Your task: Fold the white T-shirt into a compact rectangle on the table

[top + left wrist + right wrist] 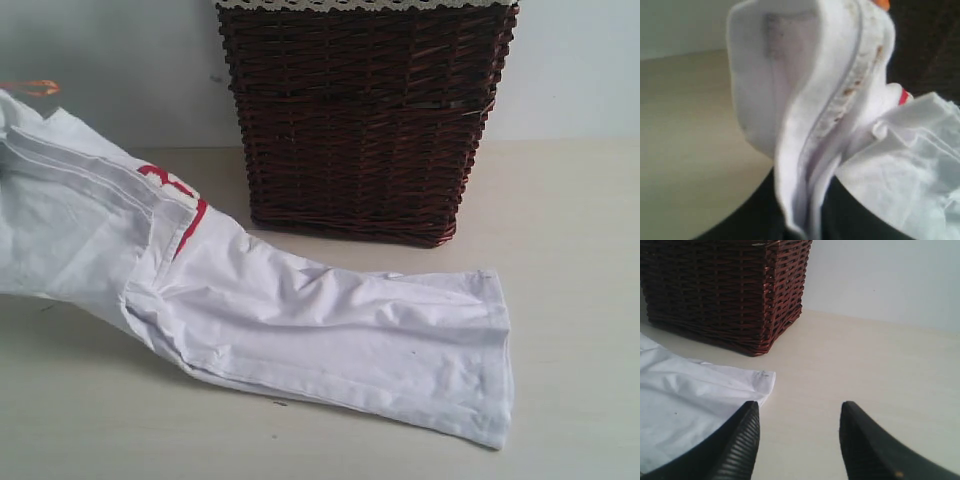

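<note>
Exterior view: one white T-shirt (330,330), one basket (360,120) | left hand (805,226) pinching it | right hand (800,415) spread

One T-shirt (330,320), one wicker basket (365,120), one table (570,250)

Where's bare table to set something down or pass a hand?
Free: the table right of the white T-shirt and the wicker basket; also the near strip in front of the shirt. Crowded: left and centre, where the shirt runs close by the basket's foot.
</note>
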You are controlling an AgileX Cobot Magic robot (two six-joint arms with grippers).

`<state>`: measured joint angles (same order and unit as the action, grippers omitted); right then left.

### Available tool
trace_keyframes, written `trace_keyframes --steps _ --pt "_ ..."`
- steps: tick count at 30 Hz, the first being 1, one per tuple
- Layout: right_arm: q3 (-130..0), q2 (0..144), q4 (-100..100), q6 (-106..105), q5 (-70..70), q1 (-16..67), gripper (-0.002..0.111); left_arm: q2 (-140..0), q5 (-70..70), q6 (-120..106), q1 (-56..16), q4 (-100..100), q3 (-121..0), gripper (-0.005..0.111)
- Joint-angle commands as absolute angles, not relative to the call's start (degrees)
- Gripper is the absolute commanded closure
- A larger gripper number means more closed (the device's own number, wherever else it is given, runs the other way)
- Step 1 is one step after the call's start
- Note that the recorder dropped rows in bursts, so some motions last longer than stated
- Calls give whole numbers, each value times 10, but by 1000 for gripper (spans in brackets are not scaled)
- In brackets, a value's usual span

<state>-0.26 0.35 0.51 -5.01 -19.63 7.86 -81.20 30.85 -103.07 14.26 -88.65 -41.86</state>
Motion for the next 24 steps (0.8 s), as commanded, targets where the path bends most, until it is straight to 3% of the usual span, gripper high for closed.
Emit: trace_keyframes --steps 1,20,23,24 --pt "0 0 3 -53 -188 75 60 -808 306 -1028 142 -869 -426 107" --pt "0 0 3 -53 -188 75 60 -808 292 -1029 137 -850 -387 107" --pt "0 0 3 -53 -188 75 60 -808 286 -1034 55 -863 -399 107" --pt "0 0 3 -53 -188 75 60 -808 245 -1034 -3 -872 -410 107"
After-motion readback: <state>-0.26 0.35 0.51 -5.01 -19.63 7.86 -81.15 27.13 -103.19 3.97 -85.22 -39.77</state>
